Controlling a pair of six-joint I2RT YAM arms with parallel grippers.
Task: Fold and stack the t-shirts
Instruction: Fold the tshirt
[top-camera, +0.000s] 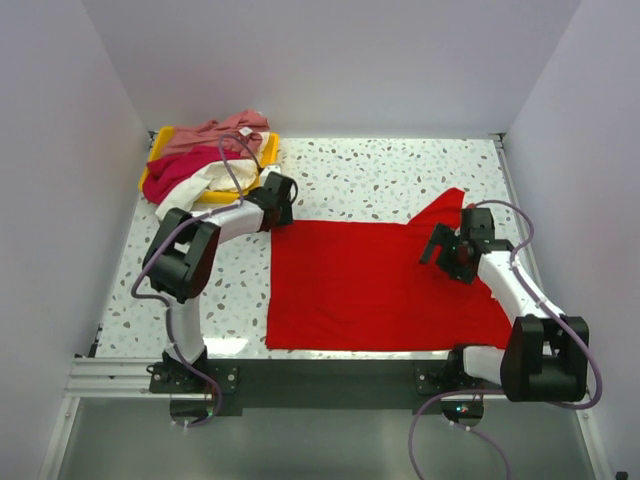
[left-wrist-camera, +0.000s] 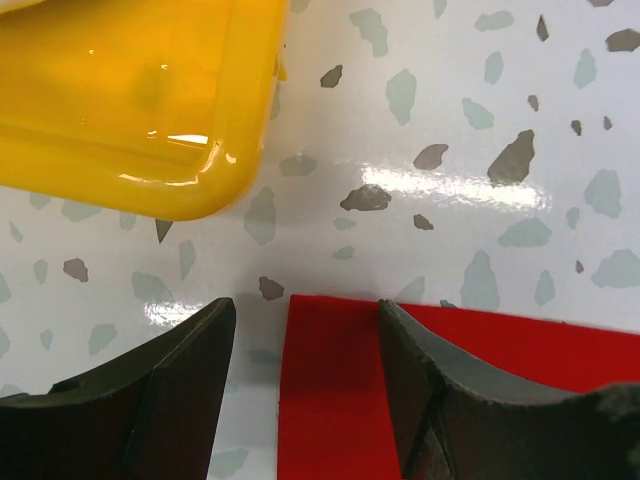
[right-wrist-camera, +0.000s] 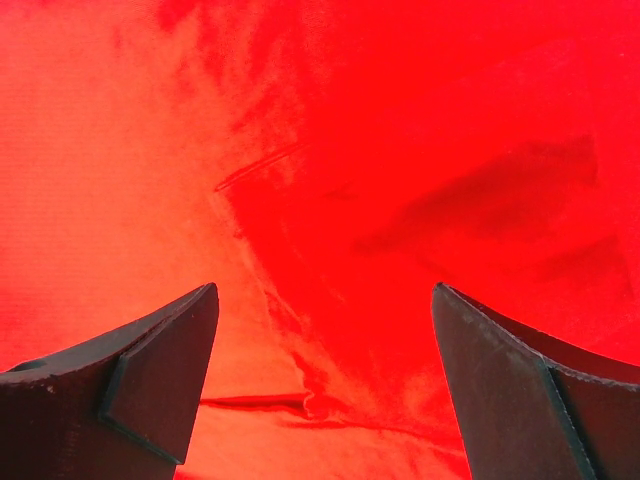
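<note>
Red t-shirt (top-camera: 370, 285) spread flat; yellow tray (left-wrist-camera: 130, 110) with heaped shirts (top-camera: 205, 150) nearby.

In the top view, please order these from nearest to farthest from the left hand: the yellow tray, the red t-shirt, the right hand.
1. red t-shirt, its corner at the left hand.
2. yellow tray, just behind, to the left.
3. right hand, far right.

No legible text, labels, brands, numbers on anything (all three views).

Spread t-shirt (top-camera: 370, 285) lies on the table (top-camera: 400, 170), right of the tray (top-camera: 268, 152).
</note>
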